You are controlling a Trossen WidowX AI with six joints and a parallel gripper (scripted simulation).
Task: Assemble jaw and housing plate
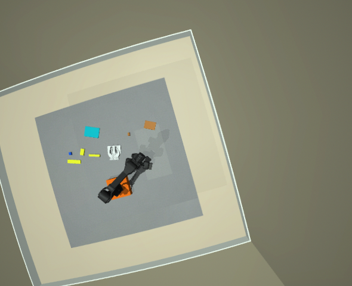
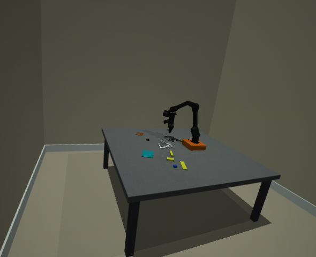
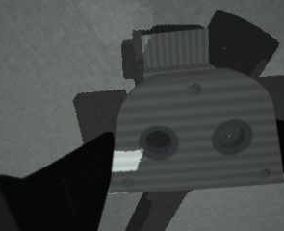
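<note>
My gripper (image 2: pixel 170 130) (image 3: pixel 188 134) is shut on the grey ribbed housing plate (image 3: pixel 194 108). The plate has two round holes and a ribbed tab at its far edge, and a finger stands at each side of it. The gripper hangs above the table, to the right of the white gripper assembly (image 1: pixel 114 157) (image 2: pixel 165 145) in the top view, not over it. Two curved jaws appear side by side on that assembly. Whether both are down on their pins and whether their teeth mesh is too small to tell.
A cyan plate (image 1: pixel 92 131) (image 2: pixel 147 153), several yellow bars, a blue block (image 1: pixel 70 153) (image 2: pixel 175 166), a brown plate (image 1: pixel 150 125) (image 2: pixel 139 134) and a small brown block (image 1: pixel 128 133) (image 2: pixel 147 139) lie around the assembly. The arm stands on an orange base (image 1: pixel 127 191) (image 2: pixel 198 147).
</note>
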